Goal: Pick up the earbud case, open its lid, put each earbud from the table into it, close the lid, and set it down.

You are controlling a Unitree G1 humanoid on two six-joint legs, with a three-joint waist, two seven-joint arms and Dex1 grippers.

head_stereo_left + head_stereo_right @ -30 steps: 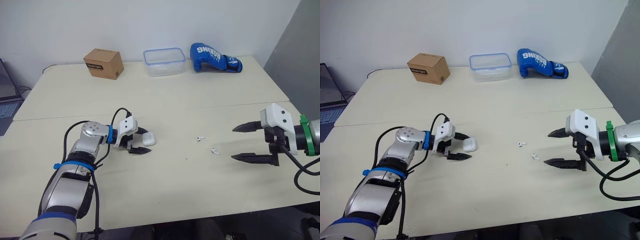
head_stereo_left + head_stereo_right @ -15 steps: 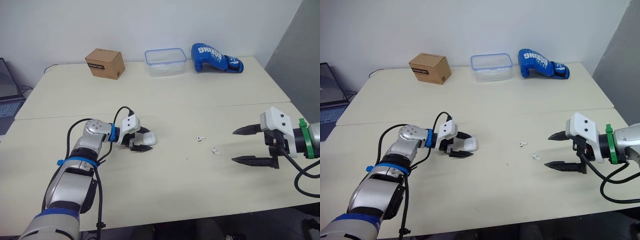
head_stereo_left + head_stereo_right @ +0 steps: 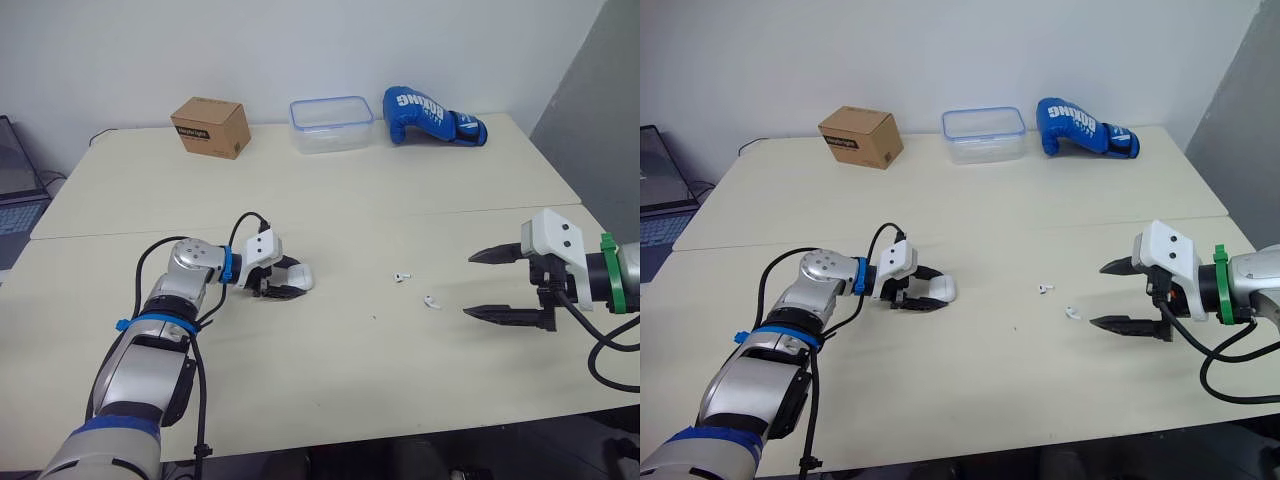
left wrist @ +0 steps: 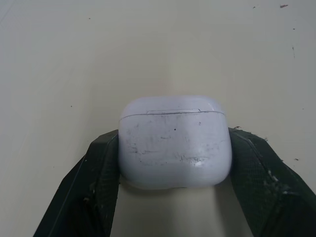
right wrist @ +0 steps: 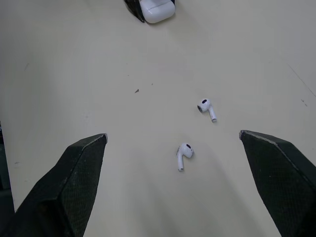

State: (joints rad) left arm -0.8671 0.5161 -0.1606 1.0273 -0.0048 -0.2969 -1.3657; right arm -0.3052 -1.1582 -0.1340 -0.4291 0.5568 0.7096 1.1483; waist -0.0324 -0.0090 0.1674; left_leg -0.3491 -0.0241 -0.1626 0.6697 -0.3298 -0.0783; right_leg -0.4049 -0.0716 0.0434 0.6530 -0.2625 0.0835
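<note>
The earbud case (image 4: 175, 143) lay on the table (image 3: 350, 200) with its lid shut. It was white and round at the corners. The left gripper (image 3: 291, 280) was squeezing it. In the left wrist view its two black fingers (image 4: 101, 173) pressed on both sides of the case. A second before, those fingers stood wider, with a little room on each side of the case. Half a second before, they were nearer to it. Now they were tight on it. The case had not left its spot on the table.

The two earbuds were at 3 o'clock from the case, well apart from it. One earbud (image 3: 401, 276) was closer to the case. The other earbud (image 3: 430, 300) lay at 4 o'clock from the first one, near it but not touching. Neither had moved since the earlier pictures.

The right gripper (image 3: 470, 287) was at 3 o'clock from the earbuds, a bit above the table. Its fingers were spread wide and held nothing. They pointed at the earbuds, the same as before.

At the far side of the table were three more things. A brown cardboard box (image 3: 209, 127) was at 11 o'clock from the case. A clear plastic container (image 3: 329, 123) with a blue rim was at 12 o'clock. A blue boxing glove (image 3: 430, 115) was at 1 o'clock. All three stayed where they were.
</note>
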